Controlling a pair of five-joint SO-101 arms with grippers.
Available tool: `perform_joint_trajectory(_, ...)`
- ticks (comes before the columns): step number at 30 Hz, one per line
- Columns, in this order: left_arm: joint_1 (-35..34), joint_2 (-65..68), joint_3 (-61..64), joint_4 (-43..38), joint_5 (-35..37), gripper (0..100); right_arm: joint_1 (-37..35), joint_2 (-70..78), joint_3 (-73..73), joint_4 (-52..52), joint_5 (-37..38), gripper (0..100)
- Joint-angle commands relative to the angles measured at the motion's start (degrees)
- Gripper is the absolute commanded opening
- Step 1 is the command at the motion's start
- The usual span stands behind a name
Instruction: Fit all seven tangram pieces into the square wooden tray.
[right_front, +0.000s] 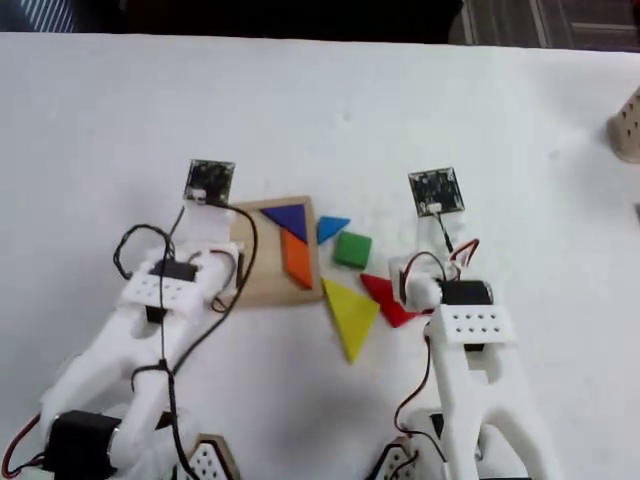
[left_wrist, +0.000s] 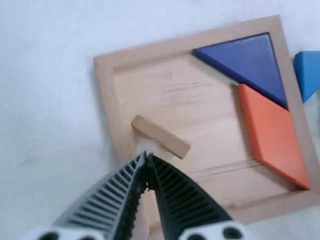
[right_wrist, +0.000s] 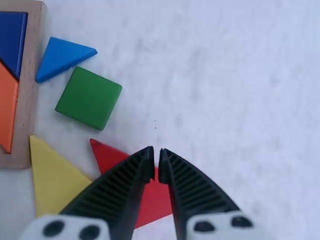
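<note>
While the left gripper (left_wrist: 147, 162) hangs over the left part of the square wooden tray (left_wrist: 104, 95), its ribbed black jaws are pressed together with nothing between them, the tips just beside one end of a short bare-wood strip (left_wrist: 160, 137) that lies slantwise on the tray floor. Most of that floor is bare wood. Along the tray's right side sit two pieces: a dark blue triangle (left_wrist: 245, 59) tucked into the far right corner and, touching it on the near side, an orange parallelogram (left_wrist: 272, 137) lying along the right wall. Just outside the right rim, on the white table (right_front: 400, 110), a small light blue triangle (right_wrist: 62, 57) lies close beside a green square (right_wrist: 89, 97). Nearer the arms, a yellow triangle (right_wrist: 52, 177) lies just off the tray's near right corner, and a red triangle (right_wrist: 109, 156) lies right beside it. The right gripper (right_wrist: 156, 161) hovers over the red triangle, its jaws drawn nearly together with only a thin slit between the tips, pinching nothing. At the table's far right edge stands a pale wooden object (right_front: 627, 125), partly cut off.
</note>
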Motion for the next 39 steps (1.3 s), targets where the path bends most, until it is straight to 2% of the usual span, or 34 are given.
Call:
perform_joint_trajectory(1, 2.77, -1.89, -1.05, -3.87, 1.67, 2, -1.63, -1.80, -0.26, -0.48, 3.69, 2.8)
perform_joint_trajectory(8, 3.47, -1.80, -0.88, -7.12, 2.99, 2, -1.63, -1.80, 0.35, -0.57, 4.75, 2.8)
perform_joint_trajectory(17, 3.47, -1.89, -0.79, -7.03, 2.90, 2, -1.71, -1.80, 0.44, -0.57, 4.75, 2.8)
perform_joint_trajectory(23, 3.65, -2.42, -0.97, -2.46, 2.90, 2, -1.71, -1.80, 0.44, -0.57, 4.75, 2.8)
perform_joint_trajectory(29, 6.11, -1.98, -0.88, -2.02, 3.08, 2, -1.71, -1.80, 0.44, -0.84, 4.75, 2.8)
perform_joint_trajectory(34, 7.96, -1.71, -1.14, -1.41, 8.79, 2, -1.71, -1.80, 0.44, -0.92, 4.75, 2.8)
perform_joint_trajectory(37, 9.71, 1.45, -3.34, -0.70, 9.49, 2, -1.71, -1.80, 0.44, -0.92, 4.84, 2.8)
perform_joint_trajectory(39, 9.01, 5.49, -7.47, 2.55, 9.58, 2, -1.71, -1.80, 0.44, -0.92, 4.84, 2.8)
